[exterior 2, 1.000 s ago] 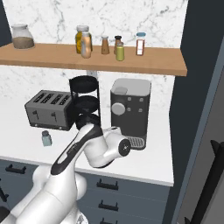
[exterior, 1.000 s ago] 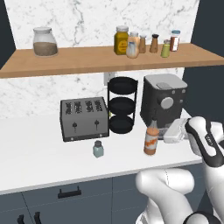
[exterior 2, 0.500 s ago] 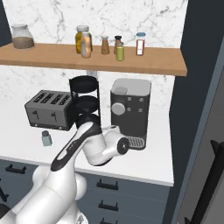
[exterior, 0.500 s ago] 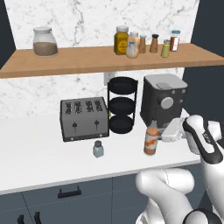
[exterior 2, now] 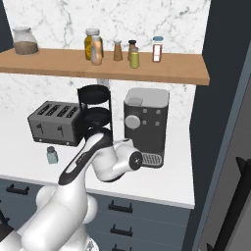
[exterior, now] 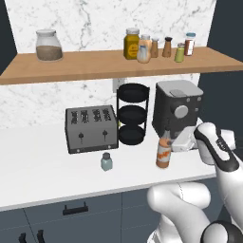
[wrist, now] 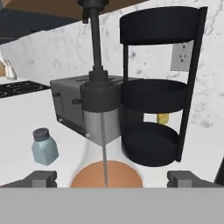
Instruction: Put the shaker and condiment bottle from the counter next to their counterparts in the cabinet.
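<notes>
Bottle [exterior: 163, 154] stands upright on the desk [exterior: 42, 171], near its front edge, just in front of the coffee machine [exterior: 176, 108] and right of the black 3-tier rack [exterior: 132, 114]. Gripper [wrist: 112, 180] is at the bottle from the right, low, w/ the arm reaching in past the machine. In the hand view the bottle's neck and dark tip rise dead centre between the two fingertips [wrist: 42, 178], which sit wide on either side of the orange body; jaws apart, not touching the glass as far as this close view lets me tell.

Shaker [exterior: 106, 162] sits on the desk left of the bottle, well apart from it, in front of the toaster [exterior: 91, 128]. In the hand view the shaker [wrist: 44, 146] shows left of the bottle, toaster behind it.

Up on the shelf [exterior: 95, 64]: spice cluster [exterior: 156, 46] toward the right end, yellow jar at its left, red one w/ blue cap at its right. A big glass jar [exterior: 48, 45] stands alone far left on the shelf.
</notes>
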